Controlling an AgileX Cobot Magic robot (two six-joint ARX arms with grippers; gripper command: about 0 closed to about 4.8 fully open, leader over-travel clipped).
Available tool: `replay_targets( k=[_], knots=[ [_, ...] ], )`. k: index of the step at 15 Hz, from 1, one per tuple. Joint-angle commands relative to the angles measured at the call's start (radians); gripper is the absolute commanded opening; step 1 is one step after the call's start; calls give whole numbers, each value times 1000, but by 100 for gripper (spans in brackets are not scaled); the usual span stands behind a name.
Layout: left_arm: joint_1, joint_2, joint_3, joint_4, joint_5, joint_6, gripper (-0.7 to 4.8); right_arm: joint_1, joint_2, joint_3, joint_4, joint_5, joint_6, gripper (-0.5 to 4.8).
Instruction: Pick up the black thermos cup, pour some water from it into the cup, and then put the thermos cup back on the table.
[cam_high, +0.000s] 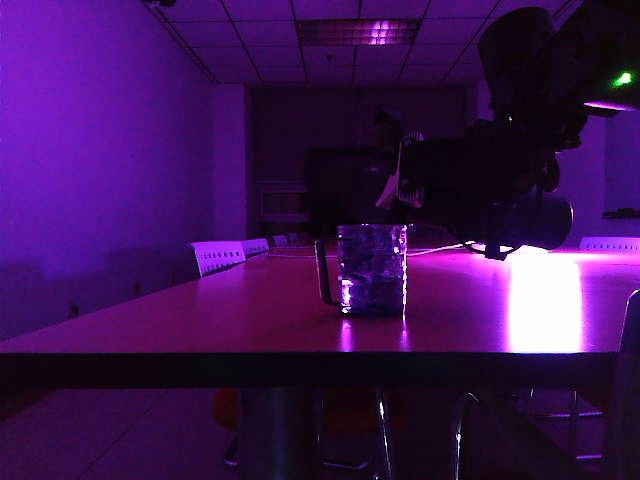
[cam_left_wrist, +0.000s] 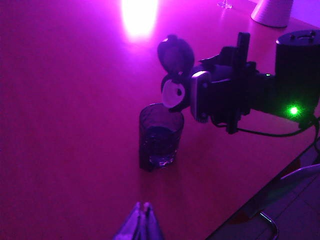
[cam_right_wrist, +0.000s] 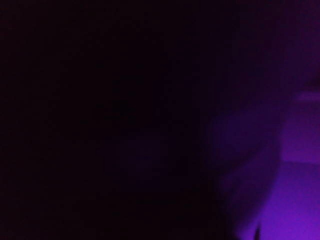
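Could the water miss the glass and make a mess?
Maybe. The right gripper holds the black thermos cup tipped nearly flat, its open mouth just above one side of the cup, so a stream might hit the rim and spill on the table. The cup looks to hold some water already, so it could overfill. The left gripper, shut, waits nearby and isn't steadying the cup.
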Motion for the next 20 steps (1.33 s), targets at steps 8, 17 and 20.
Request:
replay_targets(
  k=[8,17,20],
  knots=[
    [-1,4,7,-48,50,46,-6,0,-15,16,97,6,-96,103],
    [-1,4,7,-48,50,45,-6,1,-16,16,148,7,-170,103],
    [-1,4,7,-48,50,45,-6,1,-16,16,167,7,-203,103]
  ],
)
